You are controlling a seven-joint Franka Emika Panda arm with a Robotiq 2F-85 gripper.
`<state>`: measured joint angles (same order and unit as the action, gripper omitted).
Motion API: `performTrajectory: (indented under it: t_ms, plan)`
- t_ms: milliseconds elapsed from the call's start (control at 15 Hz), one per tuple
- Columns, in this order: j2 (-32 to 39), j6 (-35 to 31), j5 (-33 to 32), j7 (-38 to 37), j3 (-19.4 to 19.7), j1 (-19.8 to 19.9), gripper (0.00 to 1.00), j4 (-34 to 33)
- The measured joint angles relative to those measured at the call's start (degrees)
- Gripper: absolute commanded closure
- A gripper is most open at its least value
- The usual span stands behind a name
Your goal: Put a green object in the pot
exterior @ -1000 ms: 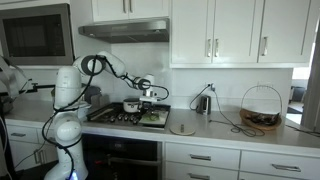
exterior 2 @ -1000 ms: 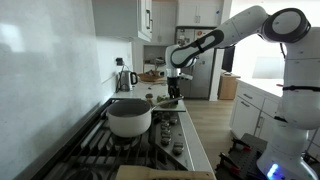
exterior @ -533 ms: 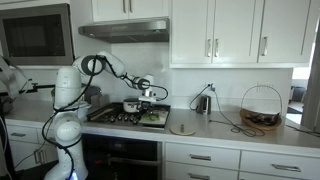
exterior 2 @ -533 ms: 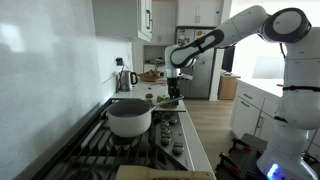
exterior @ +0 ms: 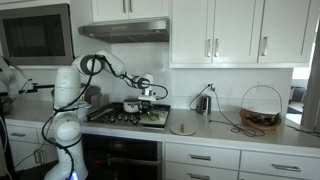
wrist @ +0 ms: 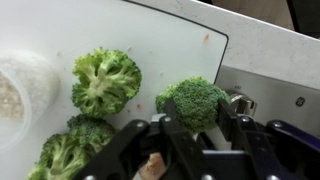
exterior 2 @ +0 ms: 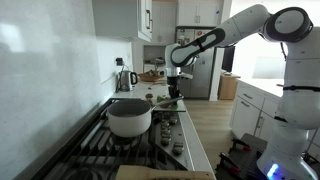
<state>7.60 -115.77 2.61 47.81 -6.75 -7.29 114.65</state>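
In the wrist view a green broccoli floret point(wrist: 195, 98) sits between the two dark fingers of my gripper point(wrist: 198, 115), which are closing on it. It rests at the right edge of a white board point(wrist: 170, 40). Three more florets point(wrist: 106, 80) point(wrist: 68, 150) lie to the left on the same board. The whitish pot with a dark rim point(exterior 2: 129, 117) stands on the stove, nearer the camera than the gripper point(exterior 2: 172, 96). In an exterior view the pot point(exterior: 131, 105) is just left of the lowered gripper point(exterior: 152, 103).
A blurred whitish round container point(wrist: 15, 85) sits at the board's left edge. A metal stove part point(wrist: 240, 103) lies right of the board. A kettle point(exterior 2: 126, 80) stands at the back. A wire basket point(exterior: 261, 110) and a round lid point(exterior: 182, 128) are on the counter.
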Motion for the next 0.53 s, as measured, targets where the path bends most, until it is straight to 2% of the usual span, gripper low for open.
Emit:
performTrajectory:
  t_ms: [133,533]
  plan:
    - [-0.4,0.1,0.0,-0.2,0.0,0.0,0.94,0.0]
    - [-0.6,0.1,0.0,-1.4,0.0,0.1,0.95,0.0]
